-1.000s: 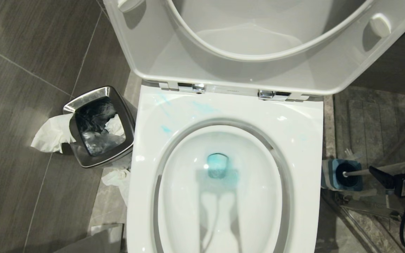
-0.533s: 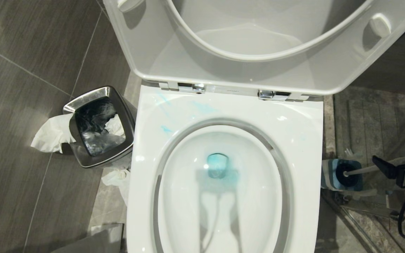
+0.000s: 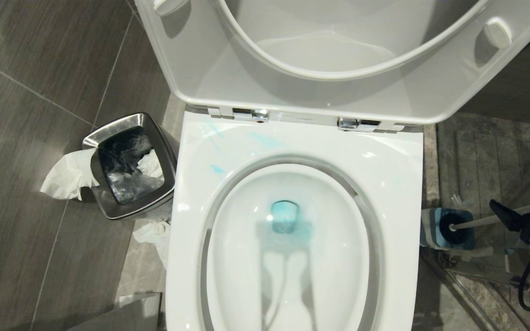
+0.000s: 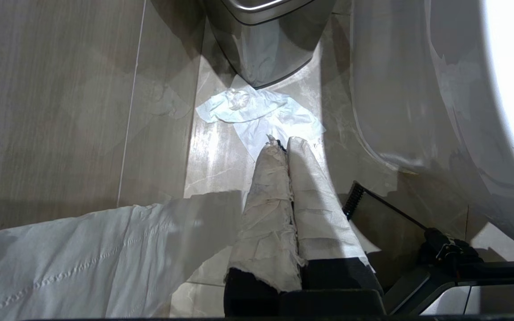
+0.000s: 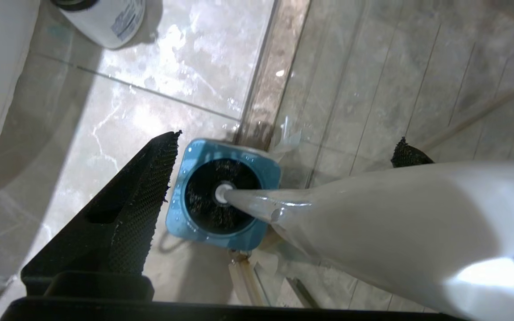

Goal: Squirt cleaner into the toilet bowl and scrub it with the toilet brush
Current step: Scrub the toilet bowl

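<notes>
Right gripper [image 3: 520, 220] farther right, slightly higher.

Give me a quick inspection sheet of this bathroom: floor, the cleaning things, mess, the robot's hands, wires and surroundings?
Surface: grey tiled floor, marbled strip by the toilet.
Job's things: toilet bowl open, seat and lid up; blue cleaner tints the water and smears the rim. Toilet brush stands in its blue holder.
Clutter: crumpled tissue beside the steel waste bin; more tissue on the floor.
Grippers: right gripper open, straddling the brush handle, not gripping. Left gripper shut, cloth-wrapped, low over the floor.
Cables: black cable loops under the right arm.
Surroundings: white bottle near the toilet.
</notes>
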Controlling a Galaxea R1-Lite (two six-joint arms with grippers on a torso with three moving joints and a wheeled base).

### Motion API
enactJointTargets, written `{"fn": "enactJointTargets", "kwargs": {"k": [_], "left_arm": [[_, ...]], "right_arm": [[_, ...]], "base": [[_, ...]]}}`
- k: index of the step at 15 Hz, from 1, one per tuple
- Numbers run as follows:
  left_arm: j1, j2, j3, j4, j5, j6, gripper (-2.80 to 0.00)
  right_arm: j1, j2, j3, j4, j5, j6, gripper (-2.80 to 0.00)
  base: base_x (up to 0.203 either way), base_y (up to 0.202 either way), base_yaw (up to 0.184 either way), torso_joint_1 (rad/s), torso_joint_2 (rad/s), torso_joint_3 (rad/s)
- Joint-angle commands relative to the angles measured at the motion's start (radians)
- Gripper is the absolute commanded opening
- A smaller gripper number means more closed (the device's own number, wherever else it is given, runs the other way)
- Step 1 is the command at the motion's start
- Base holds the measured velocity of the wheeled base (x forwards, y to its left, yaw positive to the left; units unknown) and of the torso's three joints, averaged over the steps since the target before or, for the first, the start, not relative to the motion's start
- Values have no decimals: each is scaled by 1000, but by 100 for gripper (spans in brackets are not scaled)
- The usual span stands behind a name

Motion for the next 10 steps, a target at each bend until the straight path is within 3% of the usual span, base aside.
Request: {"fn": "enactJointTargets", "kwargs": {"k": [1, 2, 10], "left_arm": [[0, 0, 0, 0, 0, 0, -280], [0, 0, 0, 0, -1, 0, -280], [0, 0, 0, 0, 0, 0, -280]], "right_arm": [[0, -2, 3, -11, 2, -2, 0], [0, -2, 6, -12, 2, -2, -280], [0, -6, 32, -21, 3, 0, -280]], "base": [[0, 0, 0, 0, 0, 0], [0, 0, 0, 0, 0, 0], [0, 0, 0, 0, 0, 0]]}}
